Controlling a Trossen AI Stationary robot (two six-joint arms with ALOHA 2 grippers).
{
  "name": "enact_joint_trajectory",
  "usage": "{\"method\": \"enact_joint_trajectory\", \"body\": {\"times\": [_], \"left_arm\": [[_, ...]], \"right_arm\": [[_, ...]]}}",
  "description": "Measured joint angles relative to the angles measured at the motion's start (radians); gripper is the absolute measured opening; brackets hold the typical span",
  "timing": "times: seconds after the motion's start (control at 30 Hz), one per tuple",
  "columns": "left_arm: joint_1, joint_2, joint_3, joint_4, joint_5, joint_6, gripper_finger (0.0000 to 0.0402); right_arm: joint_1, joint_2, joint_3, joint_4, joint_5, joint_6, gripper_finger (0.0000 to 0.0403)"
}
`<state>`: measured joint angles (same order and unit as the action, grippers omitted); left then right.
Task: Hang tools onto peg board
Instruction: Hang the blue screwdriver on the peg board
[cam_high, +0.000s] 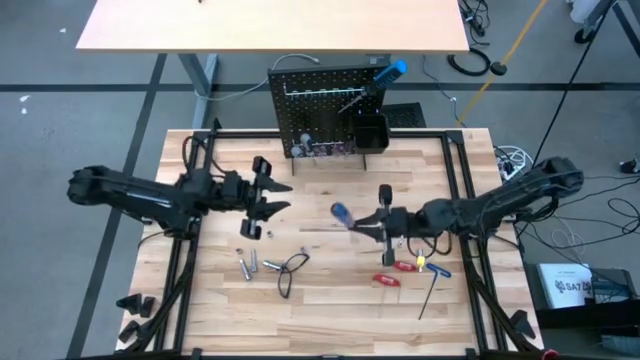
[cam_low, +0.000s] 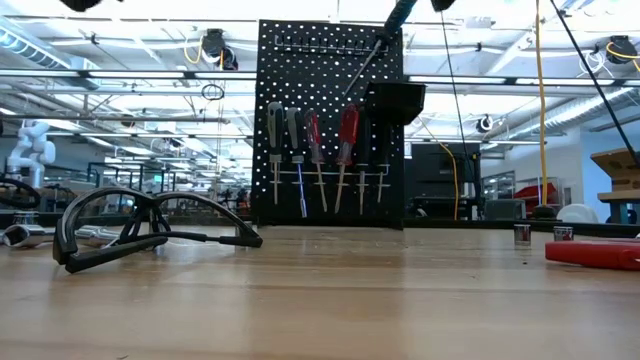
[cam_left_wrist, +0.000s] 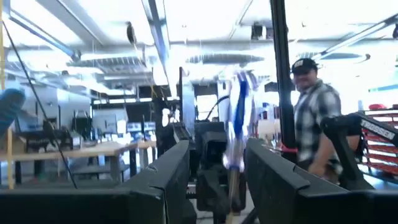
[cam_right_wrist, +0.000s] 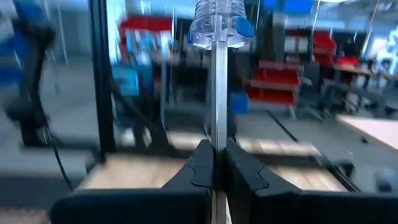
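held screwdriver: clear handle with blue cap (cam_right_wrist: 216, 17), thin silver shaft, pinched low on the shaft by the right gripper (cam_right_wrist: 217, 163); the handle sticks out past the fingertips, pointing toward the left arm
right gripper state: narrow, clamped on the screwdriver shaft, up off the table at centre-right (cam_high: 383, 226)
left gripper: (cam_high: 272, 196) fingers part open, nothing between them, raised over the left half of the table, facing the right gripper
peg board: (cam_high: 320, 105) black perforated panel, upright at the table's far edge, beyond and between both grippers
hung tools: row of screwdrivers (cam_low: 318, 155) on the board, grey, blue and red handles, tips down
small black bin: (cam_low: 393, 102) fixed to the board's right side; blue-handled screwdriver (cam_high: 392, 73) sits on the board above it; contents cannot tell
loose on table, near side of the left gripper: silver bits (cam_high: 248, 266), black-framed glasses
loose, near side of the right gripper: red-handled tools (cam_high: 396, 272), thin hex key (cam_high: 428, 295)
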<state>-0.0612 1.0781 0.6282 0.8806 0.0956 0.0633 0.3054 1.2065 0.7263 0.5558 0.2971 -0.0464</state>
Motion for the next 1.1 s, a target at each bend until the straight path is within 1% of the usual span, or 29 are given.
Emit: {"method": "enact_joint_trajectory", "body": {"times": [0.07,0.13,0.23,0.37,0.5,0.67,0.77,0.83,0.97,1.1], "left_arm": [[0.0,0.052,0.009,0.043,0.001,0.005,0.0155],[0.0,0.112,0.044,0.076,0.015,0.005,0.0155],[0.0,0.182,0.09,0.072,0.03,0.006,0.0155],[0.0,0.251,0.136,0.026,0.032,0.029,0.0155],[0.013,0.267,0.162,-0.036,0.003,0.021,0.0155],[0.015,0.267,0.165,-0.034,0.008,0.021,0.0158],[0.015,0.267,0.165,-0.034,0.002,0.013,0.0174],[0.015,0.274,0.167,-0.033,-0.001,-0.024,0.019],[0.016,0.308,0.201,-0.037,-0.026,-0.039,0.022],[0.016,0.336,0.256,-0.032,-0.046,-0.034,0.023]], "right_arm": [[-0.023,0.014,0.011,0.056,-0.018,0.024,0.0007],[-0.046,0.033,0.024,0.057,-0.015,0.044,0.0007],[-0.073,0.075,0.04,0.045,-0.013,0.073,0.0007],[-0.09,0.131,0.055,0.045,-0.016,0.091,0.0007],[-0.09,0.157,0.068,0.045,-0.016,0.091,0.0007],[-0.103,0.164,0.068,0.044,-0.015,0.095,0.0007],[-0.116,0.164,0.068,0.045,-0.017,0.111,0.0007],[-0.124,0.164,0.068,0.045,-0.017,0.117,0.0007],[-0.132,0.164,0.068,0.043,-0.016,0.125,0.0007],[-0.135,0.164,0.068,0.033,-0.016,0.133,0.0007]]}}
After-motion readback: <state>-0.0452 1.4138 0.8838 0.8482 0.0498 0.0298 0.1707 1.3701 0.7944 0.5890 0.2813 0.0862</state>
